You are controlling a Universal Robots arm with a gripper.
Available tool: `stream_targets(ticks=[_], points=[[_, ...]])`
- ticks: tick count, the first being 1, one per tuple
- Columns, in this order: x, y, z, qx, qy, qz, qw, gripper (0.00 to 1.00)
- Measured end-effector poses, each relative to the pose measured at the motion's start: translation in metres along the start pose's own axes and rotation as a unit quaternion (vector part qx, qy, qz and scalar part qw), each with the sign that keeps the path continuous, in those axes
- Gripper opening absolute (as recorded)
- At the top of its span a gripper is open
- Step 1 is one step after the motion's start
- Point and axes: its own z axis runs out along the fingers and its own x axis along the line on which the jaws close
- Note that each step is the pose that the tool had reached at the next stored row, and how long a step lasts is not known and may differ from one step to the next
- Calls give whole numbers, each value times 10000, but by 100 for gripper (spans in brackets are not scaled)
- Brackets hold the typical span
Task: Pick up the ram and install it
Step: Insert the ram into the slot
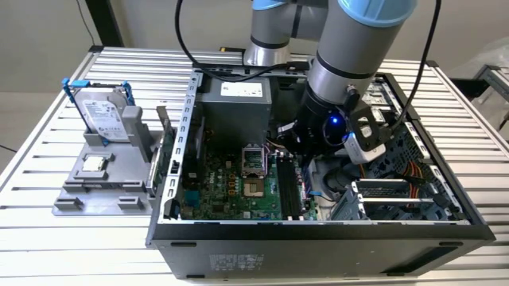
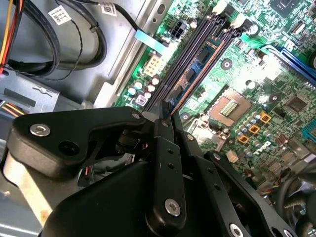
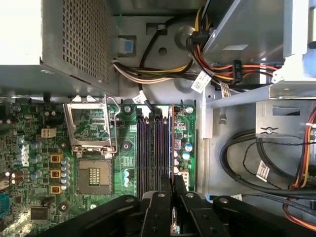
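**Ana:** Black fingers (image 2: 163, 148) fill the foreground in both wrist views. Is the gripper (image 2: 165, 118) holding anything?

**Ben:** Yes, as far as I can judge. The jaws are drawn together on the near end of the ram (image 2: 197, 64), a thin blue stick seen almost edge-on. From the fingertips it runs out along the black memory slots (image 2: 197, 37).

**Ana:** Which slot?

**Ben:** In the first wrist view, the ram (image 3: 172, 143) stands over the slot furthest from the processor socket (image 3: 94, 175), beside the outer edge of the motherboard (image 3: 29, 148). I cannot tell whether it is seated or only resting in the channel.

**Ana:** So what makes this step go well?

**Ben:** Alignment first, I'd say. The stick should stand square to the board and parallel to the slot along its whole length. A grip at one end invites tilting, so the push should go straight down and evenly. The white latches (image 2: 239, 19) at the far end need to be free to close.

**Ana:** And the risk?

**Ben:** A skewed press could jam the stick or stress the board.
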Motion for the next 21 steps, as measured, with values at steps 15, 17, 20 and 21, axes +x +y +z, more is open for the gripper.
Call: stream_targets(ticks=[15,17,20,21], points=[[-2,-14,144,21,10,1,10000,0],[-2,-18,159,24,12,1,10000,0],[-3,-27,178,24,13,1,10000,0],[-3,-30,184,25,14,1,10000,0]])
